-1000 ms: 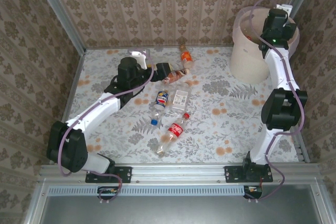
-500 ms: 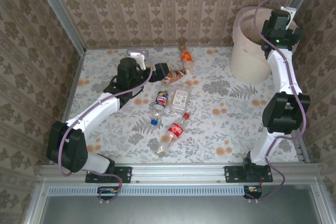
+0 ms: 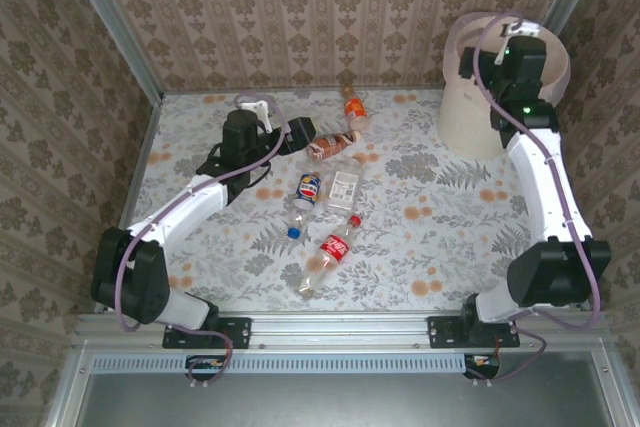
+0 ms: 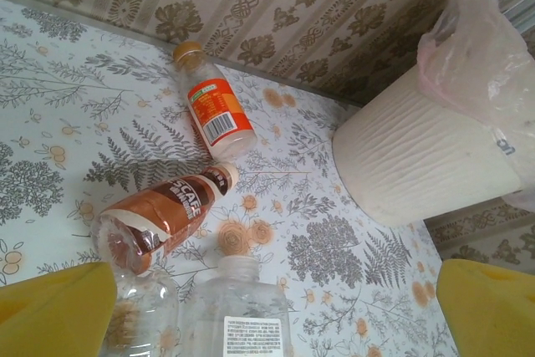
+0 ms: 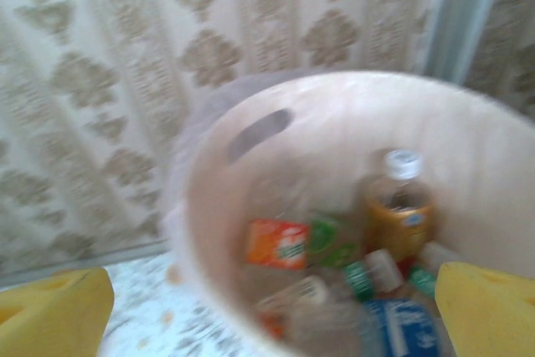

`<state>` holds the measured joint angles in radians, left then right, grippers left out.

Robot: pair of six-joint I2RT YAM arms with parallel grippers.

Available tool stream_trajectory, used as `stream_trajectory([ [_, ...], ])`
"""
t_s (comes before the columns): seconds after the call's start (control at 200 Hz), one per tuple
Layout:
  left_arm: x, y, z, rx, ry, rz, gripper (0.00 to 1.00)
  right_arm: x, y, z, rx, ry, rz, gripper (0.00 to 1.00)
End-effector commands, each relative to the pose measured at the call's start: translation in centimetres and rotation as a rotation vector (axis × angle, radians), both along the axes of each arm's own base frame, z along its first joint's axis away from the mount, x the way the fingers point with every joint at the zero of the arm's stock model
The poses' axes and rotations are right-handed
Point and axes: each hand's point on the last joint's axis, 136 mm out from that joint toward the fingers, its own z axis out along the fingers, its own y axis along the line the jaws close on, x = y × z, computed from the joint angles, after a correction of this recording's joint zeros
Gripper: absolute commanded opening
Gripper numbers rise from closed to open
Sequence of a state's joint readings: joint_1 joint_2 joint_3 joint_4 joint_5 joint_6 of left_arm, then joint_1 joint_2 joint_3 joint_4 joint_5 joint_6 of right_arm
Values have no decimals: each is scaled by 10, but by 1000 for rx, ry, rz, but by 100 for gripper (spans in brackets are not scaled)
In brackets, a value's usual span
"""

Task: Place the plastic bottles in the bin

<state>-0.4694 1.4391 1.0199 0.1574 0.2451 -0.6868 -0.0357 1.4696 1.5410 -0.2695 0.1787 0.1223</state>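
Several plastic bottles lie mid-table: an orange-labelled one [image 3: 352,107] [image 4: 213,108], a brown one [image 3: 332,145] [image 4: 164,215], a blue-labelled one [image 3: 308,189], a clear flat one [image 3: 344,187] [image 4: 237,313] and a red-labelled one [image 3: 335,242]. My left gripper [image 3: 299,131] [image 4: 272,313] is open just left of the brown bottle, holding nothing. The cream bin [image 3: 478,107] [image 4: 422,156] [image 5: 276,123] stands at the back right with several bottles [image 5: 393,206] inside. My right gripper [image 3: 500,59] [image 5: 272,311] hovers open and empty above the bin's near rim; its view is blurred.
Patterned walls close the table at the back and both sides. A thin clear bag [image 4: 472,48] spills over the bin's rim. The clear flat bottle [image 3: 296,219] lies by the blue-labelled one. Bare floral tabletop [image 3: 440,217] lies between the bottles and the right arm.
The right gripper's jaws have opened over the bin and it has shifted left, its elbow swinging down toward the near edge. The left gripper has drifted slightly left.
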Motion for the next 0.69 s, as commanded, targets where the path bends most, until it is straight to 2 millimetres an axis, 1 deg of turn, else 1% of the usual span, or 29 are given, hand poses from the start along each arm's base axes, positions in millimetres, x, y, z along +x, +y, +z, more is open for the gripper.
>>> stream_trajectory([
  [0.0,4,5,-16,-4,56,35,100,-8,45,-12,73,-1,148,100],
  [0.02,4,4,-17,-5,59,36,100,-9,52,-16,77,5,164,100],
  [0.03,9,12,-17,-7,61,56,100,-10,55,-18,80,9,170,100],
  [0.05,10,16,-19,-6,65,65,100,-12,61,-21,85,13,185,100],
  [0.15,11,18,-23,-8,82,78,100,-14,92,-52,118,61,264,100],
  [0.16,12,18,-23,-6,81,78,100,-19,95,-43,121,39,273,100],
  [0.185,12,19,-24,-6,85,83,100,-22,101,-46,129,38,288,100],
  [0.32,14,27,-31,3,109,124,100,-29,134,-85,214,92,332,100],
  [0.415,15,31,-37,0,133,144,100,-32,149,-118,237,153,314,100],
  [0.475,16,33,-40,0,146,154,100,-36,158,-132,244,166,312,100],
  [0.48,16,33,-40,-1,147,154,100,-35,160,-139,243,180,314,100],
  [0.495,17,34,-41,-1,151,156,100,-34,163,-148,244,197,317,100],
  [0.525,17,34,-43,0,158,160,100,-36,169,-158,250,214,324,100],
  [0.69,19,38,-50,-5,184,179,100,-44,197,-198,228,316,342,100],
])
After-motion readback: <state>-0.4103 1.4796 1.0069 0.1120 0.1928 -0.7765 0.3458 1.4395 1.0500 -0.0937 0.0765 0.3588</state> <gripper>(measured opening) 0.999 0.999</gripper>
